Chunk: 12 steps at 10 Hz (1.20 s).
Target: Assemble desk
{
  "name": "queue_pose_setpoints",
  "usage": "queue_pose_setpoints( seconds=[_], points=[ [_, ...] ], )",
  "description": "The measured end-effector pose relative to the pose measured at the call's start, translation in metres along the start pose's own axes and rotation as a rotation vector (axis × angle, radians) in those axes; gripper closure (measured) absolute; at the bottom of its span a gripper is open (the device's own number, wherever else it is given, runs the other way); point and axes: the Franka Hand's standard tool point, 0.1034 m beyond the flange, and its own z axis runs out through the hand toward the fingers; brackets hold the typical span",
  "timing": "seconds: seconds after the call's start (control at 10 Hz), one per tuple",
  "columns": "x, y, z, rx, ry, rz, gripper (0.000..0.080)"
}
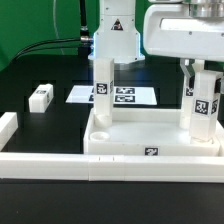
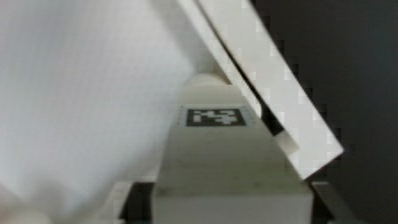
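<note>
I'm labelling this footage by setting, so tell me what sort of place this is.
Probably a robotics lab test bench: a black table fenced by white rails, a marker board fixed on it, and a robot gripper holding a tagged desk leg.

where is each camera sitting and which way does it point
exterior view: off the arm, low at the table's front, facing across the desk top; shows the arm and the gripper on the leg on the exterior view's right.
wrist view: on the wrist, looking along the fingers at a tagged white part between them.
shared: the gripper, and most likely that leg.
</note>
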Motion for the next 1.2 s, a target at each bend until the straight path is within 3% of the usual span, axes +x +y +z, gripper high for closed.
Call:
queue_pose_setpoints(
  seconds=[0.5, 0.9, 1.0, 1.1, 1.2],
  points=[
    [0.0001, -0.0001, 0.0010, 0.024, -0.027, 0.590, 0.0512],
    [0.0004, 0.0000, 0.0016, 0.023, -0.028, 0.694, 0.0511],
    [0.0006, 0.0002, 0.0017, 0.023, -0.028, 0.658, 0.0322],
    [0.0019, 0.0008, 0.0008, 0.020, -0.028, 0.600, 0.0322],
    [0.0022, 0.0001, -0.0001, 0.019, -0.027, 0.517, 0.0183]
  ],
)
